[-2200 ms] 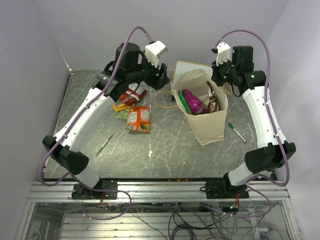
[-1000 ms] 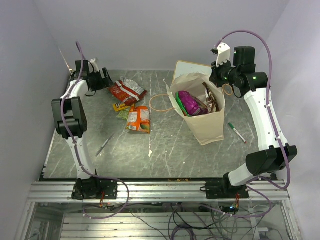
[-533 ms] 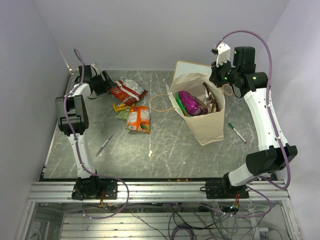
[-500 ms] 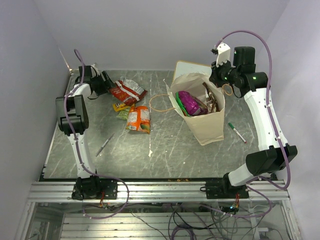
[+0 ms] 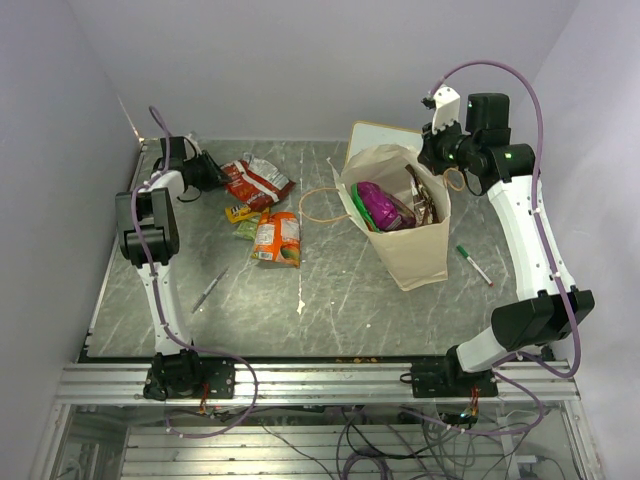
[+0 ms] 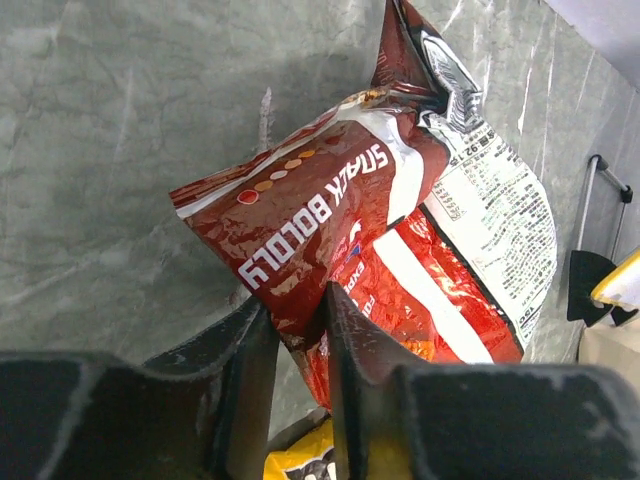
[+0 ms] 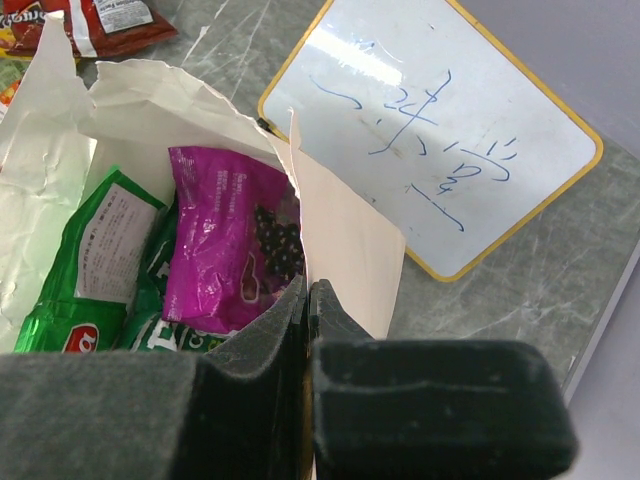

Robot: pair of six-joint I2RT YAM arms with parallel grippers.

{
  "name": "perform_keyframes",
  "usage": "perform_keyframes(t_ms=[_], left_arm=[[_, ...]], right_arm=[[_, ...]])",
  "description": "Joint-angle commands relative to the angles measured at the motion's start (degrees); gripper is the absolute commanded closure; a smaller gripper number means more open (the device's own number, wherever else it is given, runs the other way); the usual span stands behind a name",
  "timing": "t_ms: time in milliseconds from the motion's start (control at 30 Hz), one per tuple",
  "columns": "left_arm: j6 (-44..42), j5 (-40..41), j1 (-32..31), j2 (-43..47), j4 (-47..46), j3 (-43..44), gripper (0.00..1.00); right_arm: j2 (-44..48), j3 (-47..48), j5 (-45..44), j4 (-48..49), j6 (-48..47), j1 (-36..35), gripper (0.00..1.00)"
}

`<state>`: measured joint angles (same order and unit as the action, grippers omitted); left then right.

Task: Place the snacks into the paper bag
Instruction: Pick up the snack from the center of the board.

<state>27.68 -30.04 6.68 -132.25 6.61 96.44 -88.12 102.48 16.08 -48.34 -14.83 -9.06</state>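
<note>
A dark red snack packet (image 5: 255,182) (image 6: 330,200) lies at the back left of the table, partly a brighter red and white. My left gripper (image 5: 213,174) (image 6: 297,300) reaches in low from the left, and its jaws pinch the dark red packet's near corner. An orange packet (image 5: 277,238), a yellow one (image 5: 239,212) and a green one (image 5: 246,230) lie just in front. The paper bag (image 5: 415,250) (image 7: 345,215) stands upright at right, holding a purple packet (image 7: 225,240) and a green packet (image 7: 90,260). My right gripper (image 5: 430,165) (image 7: 307,285) is shut on the bag's back rim.
A yellow-framed whiteboard (image 5: 365,130) (image 7: 440,130) lies behind the bag. The bag's cord handle (image 5: 320,205) loops onto the table to its left. A green pen (image 5: 474,265) lies right of the bag. A grey pen (image 5: 210,290) lies at front left.
The left arm has pulled back to the far left corner and come in low at the red packet. Its jaws have closed from wide open onto the packet's corner. The right arm has not moved.
</note>
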Motion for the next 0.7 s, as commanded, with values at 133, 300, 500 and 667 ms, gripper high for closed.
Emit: perform_keyframes(t_ms=[133, 300, 500, 667], left_arm=[[-2.0, -5.9, 0.4, 3.0, -3.6, 3.2, 0.87], [-1.2, -10.3, 0.3, 6.6, -3.3, 6.0, 0.93], [1.3, -13.9, -0.2, 14.6, -4.2, 5.6, 0.93], [1.8, -15.1, -1.4, 21.4, -4.5, 3.3, 0.93]], right_arm=[[-0.1, -0.3, 0.8, -0.6, 0.0, 0.1, 1.00], [0.6, -0.9, 0.6, -0.3, 0.0, 0.2, 1.00], [1.3, -1.3, 1.1, -0.2, 0.1, 0.1, 1.00], [1.1, -1.1, 2.7, -0.4, 0.3, 0.2, 1.00]])
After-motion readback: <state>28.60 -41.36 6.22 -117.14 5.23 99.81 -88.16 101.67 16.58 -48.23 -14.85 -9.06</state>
